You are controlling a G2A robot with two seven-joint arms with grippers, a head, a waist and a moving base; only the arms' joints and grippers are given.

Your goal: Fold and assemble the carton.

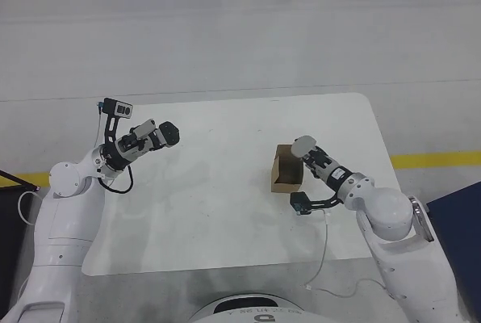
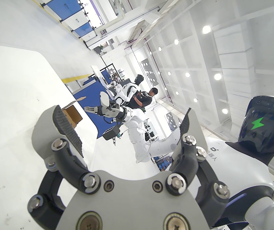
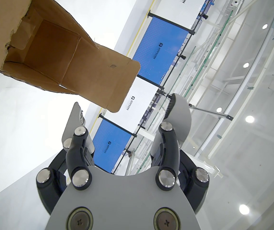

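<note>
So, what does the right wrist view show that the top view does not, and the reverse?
Right wrist view: the inside of the carton, with folded flaps at its far end and one long flap toward the right gripper. Top view: the whole table, and the left gripper far across it from the carton. Both: the carton with the open right gripper close by.
</note>
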